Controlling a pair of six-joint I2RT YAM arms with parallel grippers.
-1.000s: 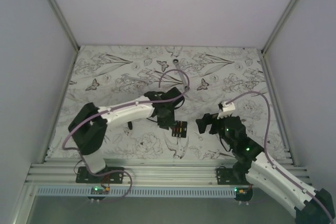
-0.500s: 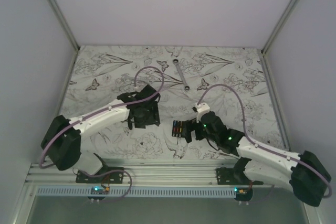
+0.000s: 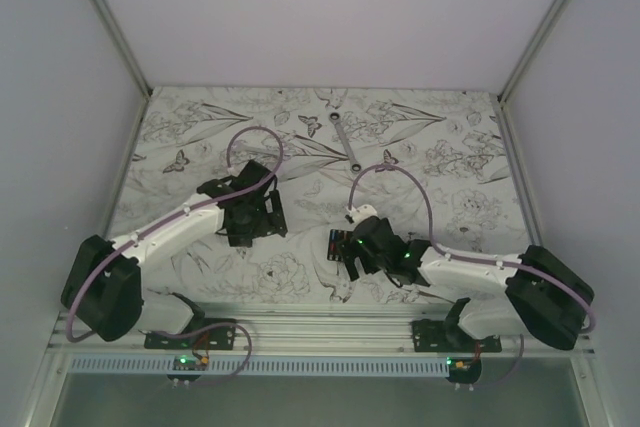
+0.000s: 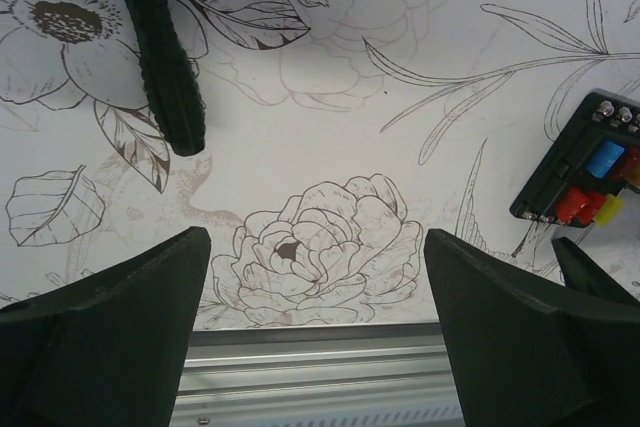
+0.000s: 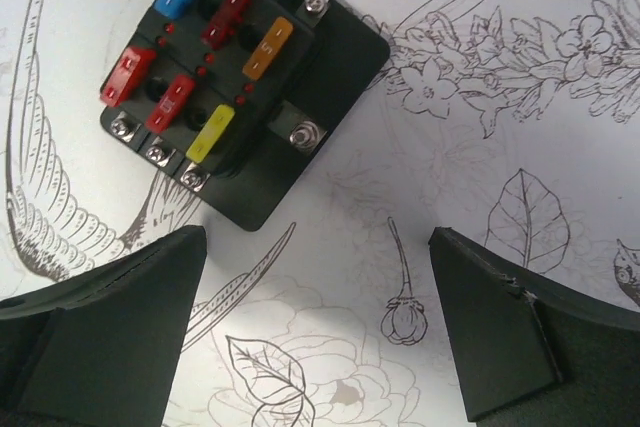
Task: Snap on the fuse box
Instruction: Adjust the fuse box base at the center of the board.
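The fuse box (image 5: 235, 87), a small squarish black plastic block with blue, red, orange and yellow blade fuses showing on top, lies flat on the flower-printed table (image 5: 350, 187). It sits just ahead of the right gripper (image 5: 315, 247), whose jaws are spread wide and empty, as are those of the left gripper (image 4: 315, 242), off to its side. It looks light, rigid and smooth enough to skate when pushed, so grip the base's opposite flat walls, clear of fuses and screw terminals.

Floral-printed tabletop (image 3: 450, 147), plain white walls (image 3: 320, 17)
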